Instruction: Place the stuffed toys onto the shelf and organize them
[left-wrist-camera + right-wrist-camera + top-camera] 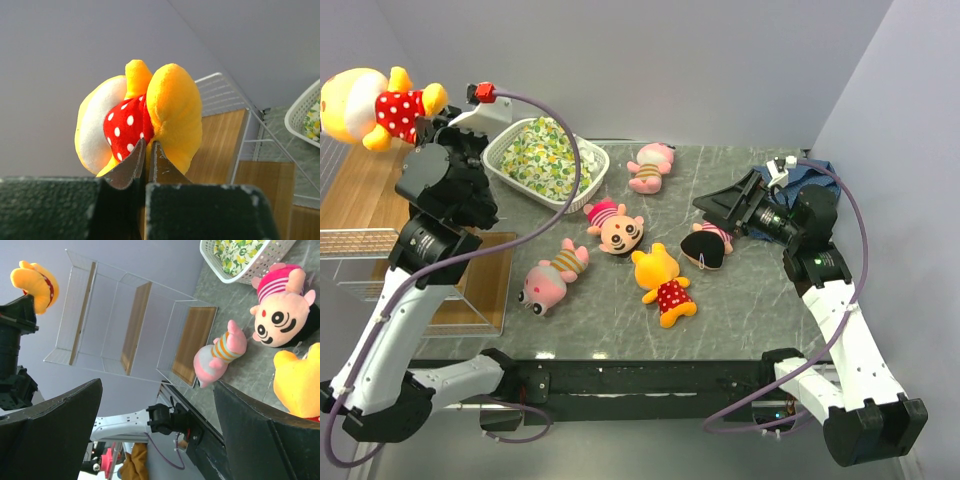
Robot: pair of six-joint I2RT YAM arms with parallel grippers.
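At the upper left of the overhead view, your left tool (422, 123) holds a yellow bear (365, 100) in the air above the shelf (365, 200), which runs off the left edge. Five more toys lie mid-frame on the surface (750, 290), among them a second yellow bear (665, 285). The right tool (718, 205) looks just beside a dark-haired doll (708, 247); whether it touches the doll I cannot tell. To do this step well, I'd lower the bear over the top board, well inside the wire rim, and seat it before you let go. Released from up here, it would likely bounce or roll off.

At lower centre of the left wrist view, the fingertips (131, 167) are pinched together on the bear's red dotted shirt. That looks like a thin hold on cloth, so move slowly. Only this view shows how little is gripped; overhead, the grip is too small to judge.

At the lower corners of the right wrist view, the right tool's jaws stand wide apart with nothing between them. Only here do you see the shelf's boards side on, at upper centre, and no toy shows on them.
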